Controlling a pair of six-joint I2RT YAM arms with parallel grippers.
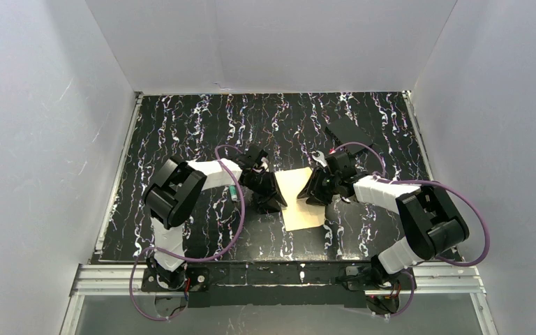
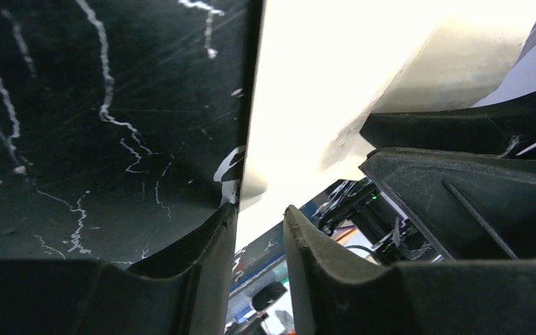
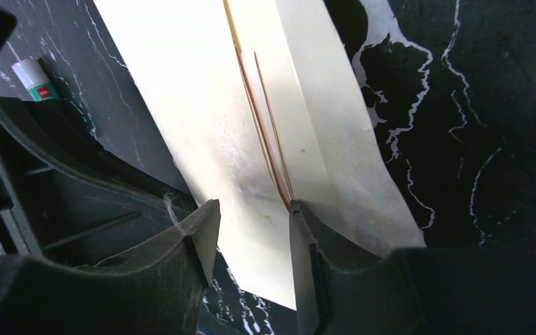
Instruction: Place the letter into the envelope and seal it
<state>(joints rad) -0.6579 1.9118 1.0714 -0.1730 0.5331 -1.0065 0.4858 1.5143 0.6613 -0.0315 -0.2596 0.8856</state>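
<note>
Although thin tan edges of the letter show inside the envelope at mid-desk, I judge sealing not yet done. Left fingers and right fingers flank the envelope, narrowly parted; I cannot tell whether either grips.

Bench, black with white veining. I count on it: one cream envelope at centre; one small white-and-green tube to its left; one flat black block at far right.

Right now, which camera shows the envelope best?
Top external: it shows the envelope almost whole, outline and position clear. Right wrist shows only a close strip with a fold; left wrist, an overexposed patch.
</note>
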